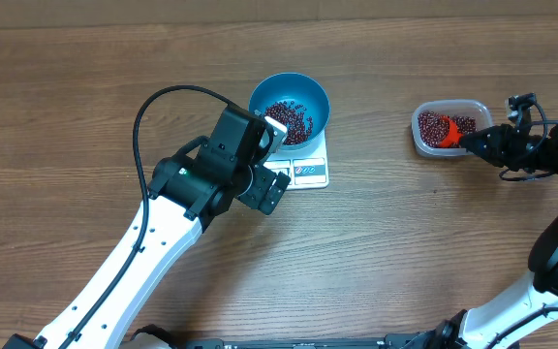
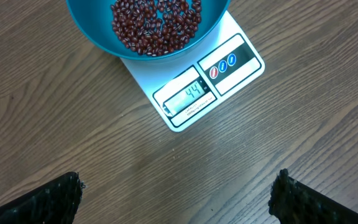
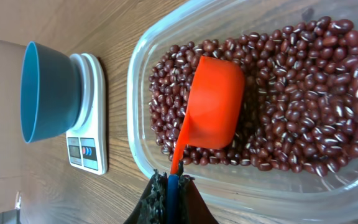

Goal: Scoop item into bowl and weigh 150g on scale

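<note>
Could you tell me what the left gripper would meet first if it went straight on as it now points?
Probably the bare table, just short of the scale; the open left gripper points at wood there, though depth is unclear.

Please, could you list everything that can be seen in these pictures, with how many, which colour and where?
bowl: one, blue, standing on the scale
beans in the bowl: many, dark red-brown, shallow layer at its bottom
scale: one, white, mid-table
tub: one, clear plastic, on the table at the right
beans in the tub: many, dark red-brown, covering its bottom
scoop: one, orange, on the beans in the tub
table: one, brown wood, under everything
left tool: one, black, open, empty, above the table beside the scale
right tool: one, black, shut on the scoop's handle
</note>
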`<state>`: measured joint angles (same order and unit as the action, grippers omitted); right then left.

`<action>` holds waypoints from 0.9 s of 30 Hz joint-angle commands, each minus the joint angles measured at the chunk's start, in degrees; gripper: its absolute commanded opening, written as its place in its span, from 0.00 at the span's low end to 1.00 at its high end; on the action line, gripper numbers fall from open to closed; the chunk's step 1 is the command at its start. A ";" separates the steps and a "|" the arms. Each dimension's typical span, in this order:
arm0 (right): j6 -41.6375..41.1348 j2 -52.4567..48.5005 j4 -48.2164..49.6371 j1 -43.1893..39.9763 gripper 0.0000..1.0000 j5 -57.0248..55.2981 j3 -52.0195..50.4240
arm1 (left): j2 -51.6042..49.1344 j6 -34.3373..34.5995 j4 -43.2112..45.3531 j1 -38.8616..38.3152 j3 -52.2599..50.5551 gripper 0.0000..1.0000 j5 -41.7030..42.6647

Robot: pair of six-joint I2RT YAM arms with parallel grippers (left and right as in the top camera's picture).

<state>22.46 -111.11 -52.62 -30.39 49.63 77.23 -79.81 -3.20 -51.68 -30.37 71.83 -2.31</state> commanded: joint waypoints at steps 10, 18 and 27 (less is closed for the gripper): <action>-0.11 -0.59 -0.79 -3.87 0.04 9.05 -0.46 | 1.18 -0.87 0.07 -0.02 0.33 1.00 0.44; -0.15 -0.59 -0.92 -5.55 0.03 10.75 -0.46 | 1.18 -0.85 0.07 -0.02 0.33 1.00 0.44; -1.55 -0.57 -2.36 -7.61 0.04 12.63 -0.46 | 1.18 -0.87 0.07 -0.02 0.33 1.00 0.44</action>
<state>22.22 -111.53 -55.13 -36.91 59.29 77.17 -79.81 -3.20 -51.68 -30.37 71.83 -2.31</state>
